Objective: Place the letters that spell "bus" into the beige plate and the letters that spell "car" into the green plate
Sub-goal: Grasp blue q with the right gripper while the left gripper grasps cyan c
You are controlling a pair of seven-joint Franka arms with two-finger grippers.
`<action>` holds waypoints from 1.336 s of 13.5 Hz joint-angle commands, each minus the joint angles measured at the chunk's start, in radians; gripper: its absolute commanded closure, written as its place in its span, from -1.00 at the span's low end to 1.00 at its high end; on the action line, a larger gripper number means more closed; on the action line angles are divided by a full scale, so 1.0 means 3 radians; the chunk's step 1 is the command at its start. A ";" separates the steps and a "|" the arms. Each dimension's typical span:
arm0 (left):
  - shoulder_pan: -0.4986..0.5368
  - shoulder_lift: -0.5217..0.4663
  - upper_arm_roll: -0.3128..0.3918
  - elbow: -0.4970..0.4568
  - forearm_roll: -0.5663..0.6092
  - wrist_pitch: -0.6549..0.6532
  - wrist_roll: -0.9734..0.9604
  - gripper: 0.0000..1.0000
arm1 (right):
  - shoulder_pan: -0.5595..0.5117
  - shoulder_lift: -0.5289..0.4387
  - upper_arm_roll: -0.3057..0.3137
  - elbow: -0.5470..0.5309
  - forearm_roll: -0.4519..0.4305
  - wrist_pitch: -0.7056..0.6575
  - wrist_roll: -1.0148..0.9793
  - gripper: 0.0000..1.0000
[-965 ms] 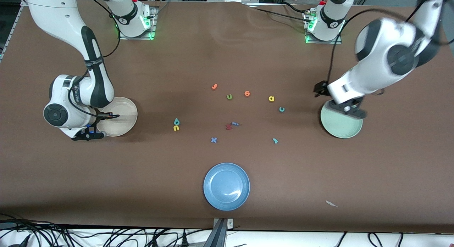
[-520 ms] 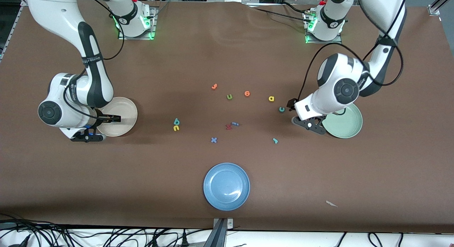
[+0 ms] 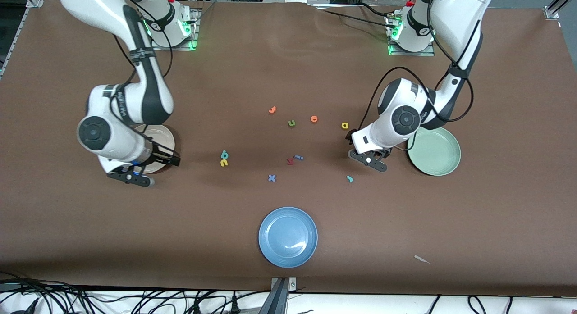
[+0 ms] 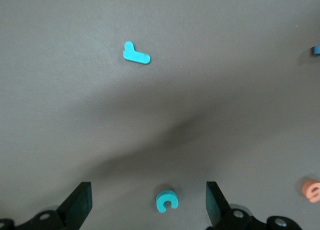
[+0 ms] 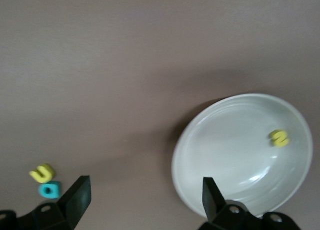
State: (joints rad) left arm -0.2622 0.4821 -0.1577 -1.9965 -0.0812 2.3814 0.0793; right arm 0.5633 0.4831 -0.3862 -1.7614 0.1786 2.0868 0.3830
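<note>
Jaws wide on both: left gripper [image 4: 145,210] hovers over the teal c [image 4: 166,200]; right gripper [image 5: 141,202] empty beside the beige plate [image 5: 210,140] holding the yellow s [image 5: 279,137]. No readable writing.

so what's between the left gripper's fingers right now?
The teal c lies on the table between the open fingers of the left gripper, not yet gripped, in the left wrist view. In the front view the arm hides it.

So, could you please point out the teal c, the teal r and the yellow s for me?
teal c [image 4: 166,200], left wrist view, on its curved back.
teal r [image 4: 136,55], left wrist view, on its stem.
yellow s [image 5: 279,137], right wrist view, on its middle, in the beige plate.
</note>
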 commanded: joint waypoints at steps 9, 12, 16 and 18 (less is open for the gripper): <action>-0.0031 -0.0068 0.0076 -0.0508 -0.0062 0.0376 -0.0167 -0.99 | 0.0622 0.0593 0.0070 0.0124 0.0519 0.0504 0.1346 -0.96; -0.0087 -0.0068 0.0076 -0.0585 -0.0062 0.0391 -0.0249 -0.85 | 0.0720 0.0731 0.0070 0.0119 0.0519 0.0652 0.1449 -0.95; -0.0189 -0.0068 0.0071 -0.0591 -0.0057 0.0391 -0.0458 -0.78 | 0.0745 0.0772 0.0075 0.0058 0.0519 0.0658 0.1444 -0.74; -0.0200 -0.0058 0.0071 -0.0585 -0.0046 0.0407 -0.0464 -0.78 | 0.0756 0.0772 0.0075 0.0007 0.0519 0.0653 0.1418 -0.61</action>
State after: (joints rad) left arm -0.3050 0.4806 -0.1434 -2.1515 -0.0812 2.4875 -0.0458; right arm 0.7763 0.7142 -0.3555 -1.7440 0.3128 2.2764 0.8133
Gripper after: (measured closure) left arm 0.106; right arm 0.123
